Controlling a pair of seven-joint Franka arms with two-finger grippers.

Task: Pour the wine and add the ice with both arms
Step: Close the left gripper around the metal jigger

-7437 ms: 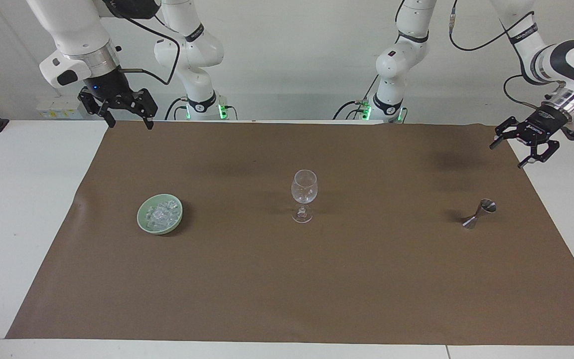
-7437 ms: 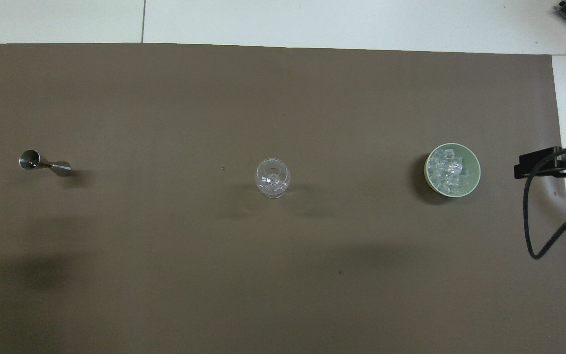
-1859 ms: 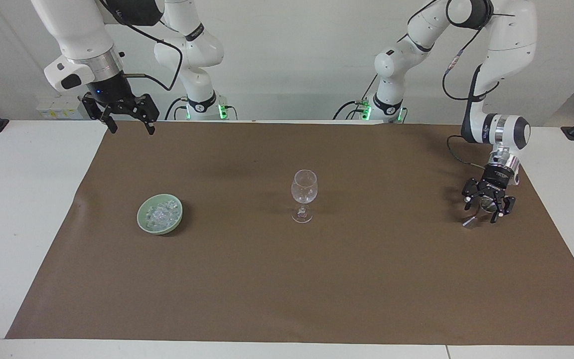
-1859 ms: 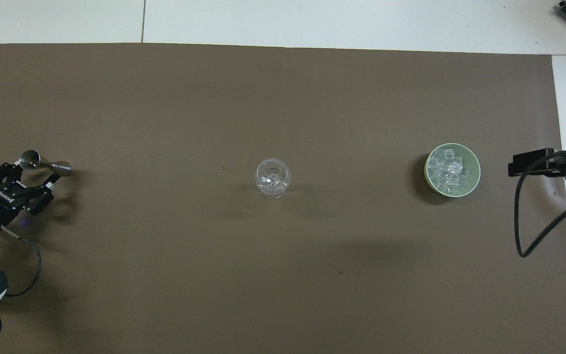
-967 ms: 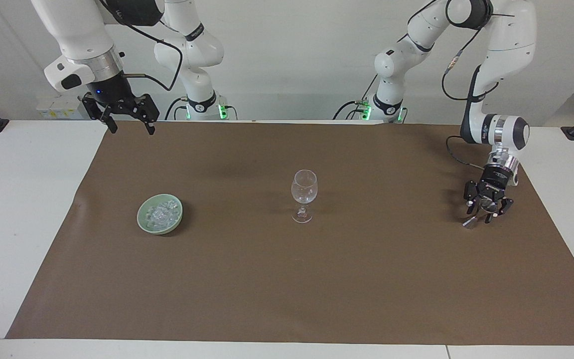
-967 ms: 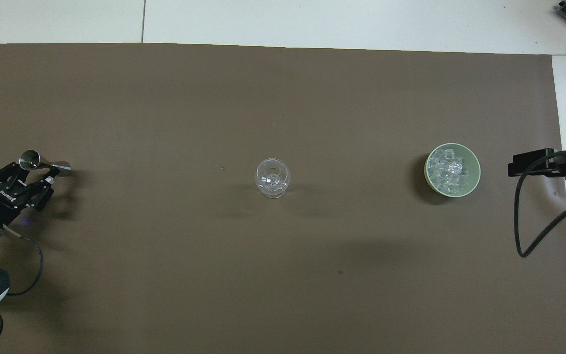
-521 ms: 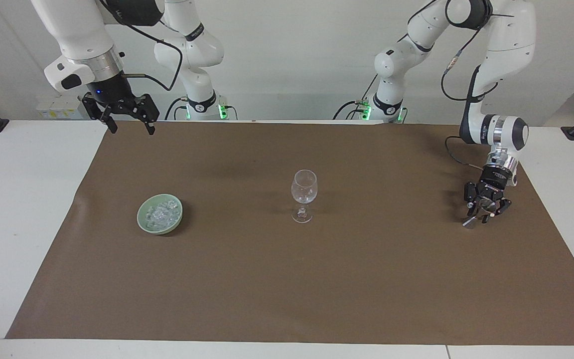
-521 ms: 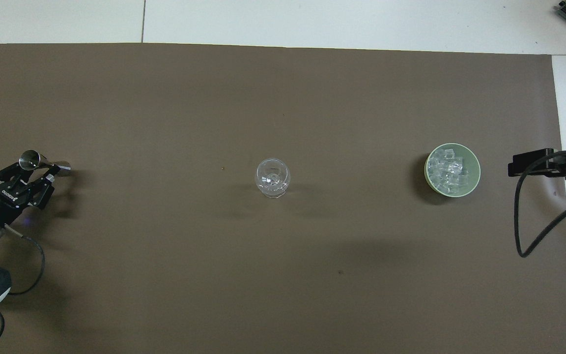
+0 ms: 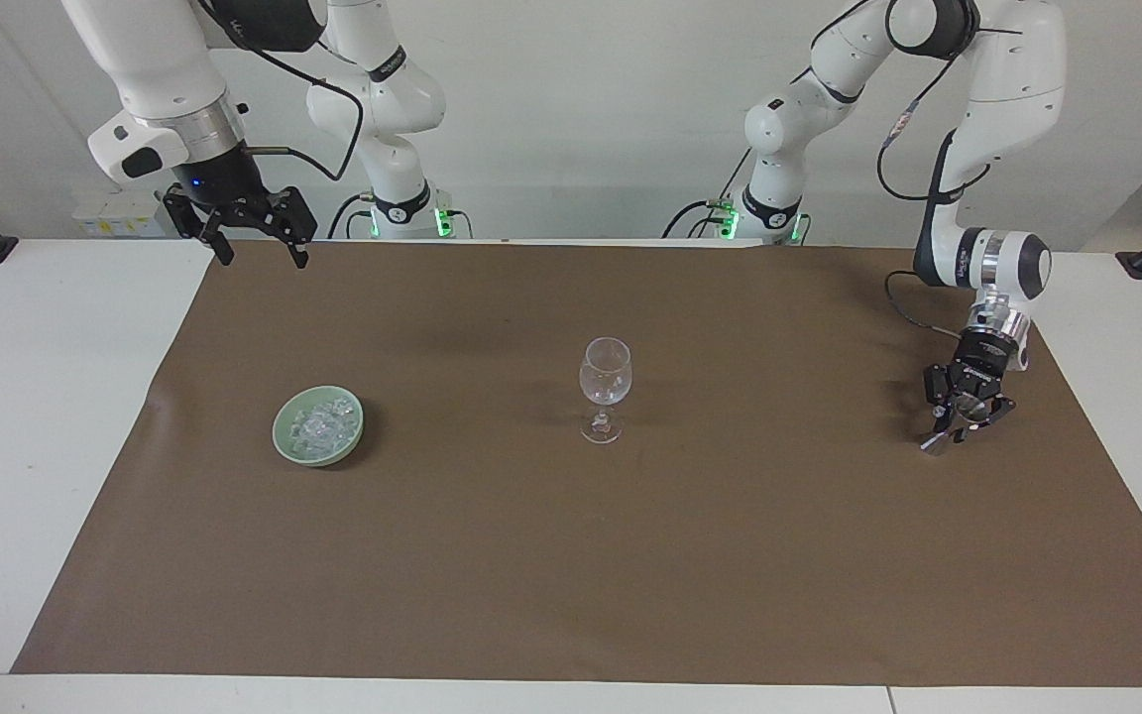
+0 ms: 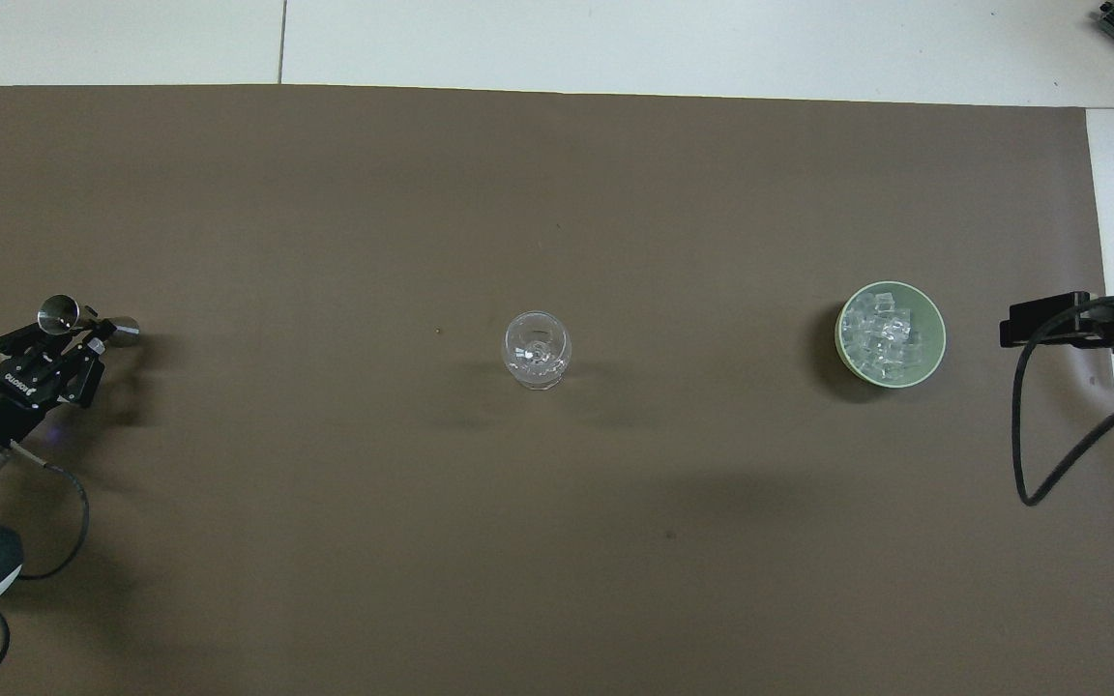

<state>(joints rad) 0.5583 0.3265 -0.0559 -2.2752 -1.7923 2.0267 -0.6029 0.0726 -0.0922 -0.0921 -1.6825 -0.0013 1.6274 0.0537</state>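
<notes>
Facing view shows you the left gripper (image 9: 964, 422) down at the metal jigger (image 9: 936, 442), fingers closing around its narrow waist. Your right gripper (image 9: 252, 248) waits with fingers spread, over the brown mat's (image 9: 571, 555) edge. The ice (image 9: 318, 428) sits in the green bowl (image 9: 285, 446), well apart from the wine glass (image 9: 605, 389).

Two arms, glossy white jointed shells with rounded housings. Left arm (image 9: 987, 109): black band at the elbow joints, large black cap at the top joint, silver ring at the wrist, thin black cable looping beside the forearm. Right arm (image 9: 150, 74): silver wrist ring, grey-black oval button on a white side lug, black cable arcing from the wrist. Both bases glow green. Left gripper (image 9: 963, 421) and right gripper (image 9: 252, 243): black linkage frames; small blue light above the right one.
</notes>
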